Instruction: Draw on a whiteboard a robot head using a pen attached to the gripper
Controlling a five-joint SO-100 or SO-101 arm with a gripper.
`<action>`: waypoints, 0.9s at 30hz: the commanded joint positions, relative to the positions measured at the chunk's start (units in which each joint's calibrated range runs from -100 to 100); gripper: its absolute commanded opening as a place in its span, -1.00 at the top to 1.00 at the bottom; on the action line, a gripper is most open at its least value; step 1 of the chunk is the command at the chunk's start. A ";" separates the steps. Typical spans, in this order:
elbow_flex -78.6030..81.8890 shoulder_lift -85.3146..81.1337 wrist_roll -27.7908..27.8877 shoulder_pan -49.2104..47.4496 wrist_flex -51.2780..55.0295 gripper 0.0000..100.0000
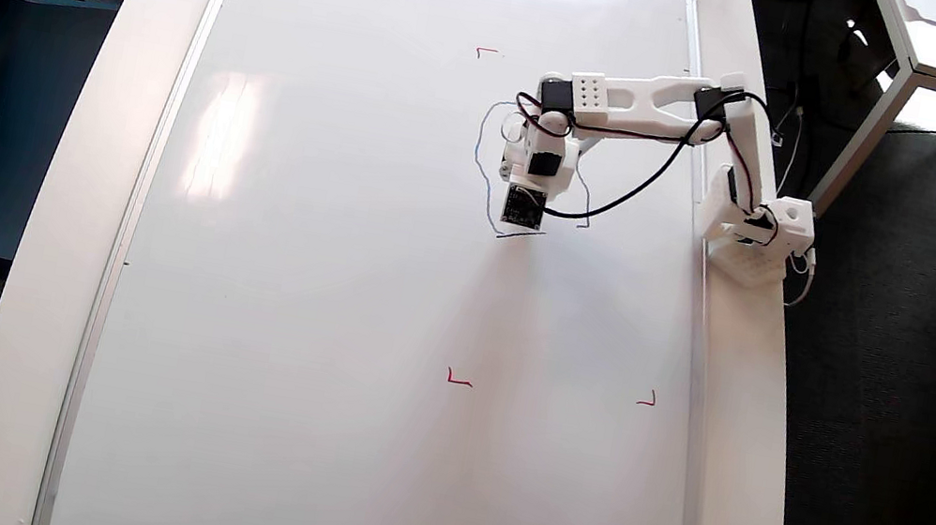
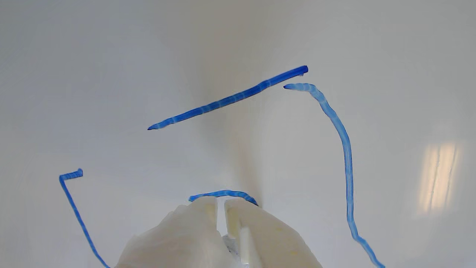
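White plastic jaws [image 2: 221, 201], nearly shut with a slim gap, hover over the glossy white whiteboard [image 1: 306, 321]; the pen is hidden. Thin blue outline [image 2: 346, 156], unfinished, arcs toward 2 o'clock; the slick surface smears easily.

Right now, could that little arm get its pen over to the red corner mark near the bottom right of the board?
Probably yes. Nothing lies on the whiteboard between the gripper and that red corner mark, and the mark sits fairly close to the arm's base. Whether the joints can fold that way I cannot tell.
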 commanded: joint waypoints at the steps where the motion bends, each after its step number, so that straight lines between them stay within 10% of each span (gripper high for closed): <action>1: -1.29 -0.67 0.35 1.96 -0.19 0.97; 27: 17.05 -14.42 1.05 0.41 -2.01 0.98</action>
